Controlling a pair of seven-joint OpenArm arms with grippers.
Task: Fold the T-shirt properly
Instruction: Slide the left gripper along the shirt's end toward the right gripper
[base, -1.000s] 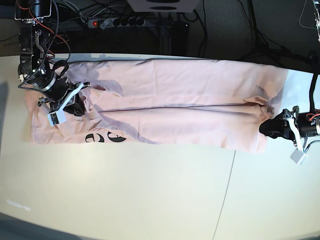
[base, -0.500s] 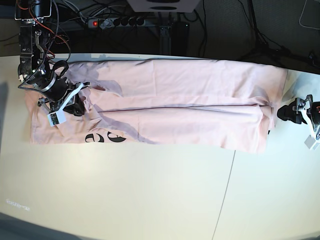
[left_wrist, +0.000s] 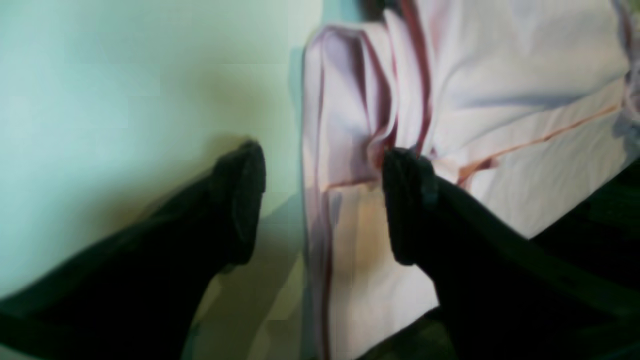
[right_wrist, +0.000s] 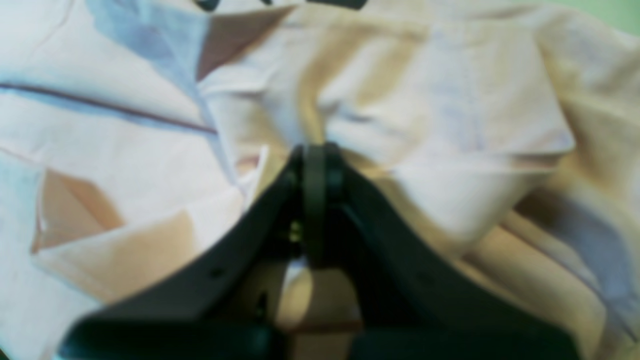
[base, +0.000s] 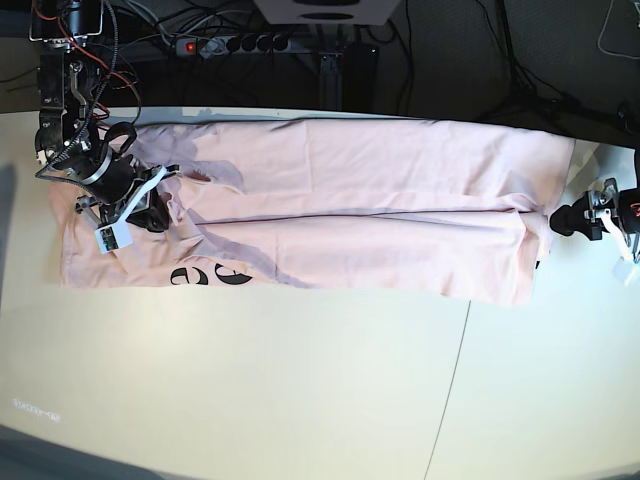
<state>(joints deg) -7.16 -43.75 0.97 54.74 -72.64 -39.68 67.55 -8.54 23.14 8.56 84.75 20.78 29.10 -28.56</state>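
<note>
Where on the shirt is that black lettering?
In the base view, the black lettering sits near the T-shirt's lower left edge, just below the right gripper.

The near half of the table (base: 300, 400) lies bare, open for passage. The T-shirt (base: 350, 190) spans its far half almost edge to edge. The right gripper (base: 140, 205), clamped on cloth, blocks the far left corner; the left gripper (base: 572, 218) stands spread at the right edge.

Both arms are black, with matte black claw fingers (left_wrist: 240, 200), red wiring and small white tags.
</note>
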